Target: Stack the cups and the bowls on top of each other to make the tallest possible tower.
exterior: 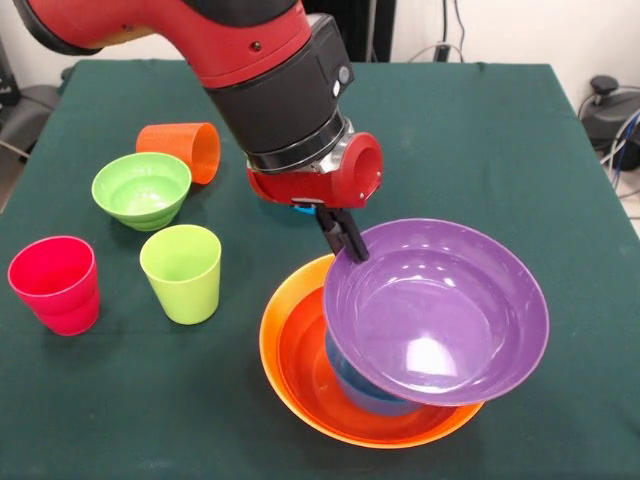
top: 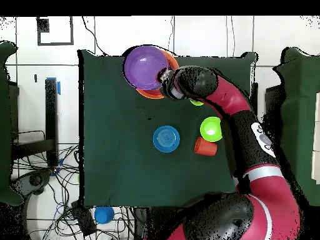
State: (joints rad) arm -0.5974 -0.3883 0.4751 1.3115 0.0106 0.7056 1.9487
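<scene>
My gripper (exterior: 345,235) is shut on the near rim of the wide purple bowl (exterior: 440,310) and holds it tilted over the stack; it also shows in the overhead view (top: 164,79). The stack is the yellow-orange bowl (exterior: 268,335), with the red-orange bowl (exterior: 300,355) and a small blue bowl (exterior: 365,392) inside it. The purple bowl (top: 145,67) hides most of the stack from above. The lime green cup (exterior: 182,272) and the pinkish red cup (exterior: 55,283) stand upright. The orange cup (exterior: 185,150) lies on its side. The big pink bowl is out of view.
The small green bowl (exterior: 141,188) sits beside the orange cup. A second small blue bowl (top: 166,139) sits mid-table, hidden behind my arm in the front view. The stack stands close to the table's edge (top: 156,53). Cables lie on the floor beyond the table.
</scene>
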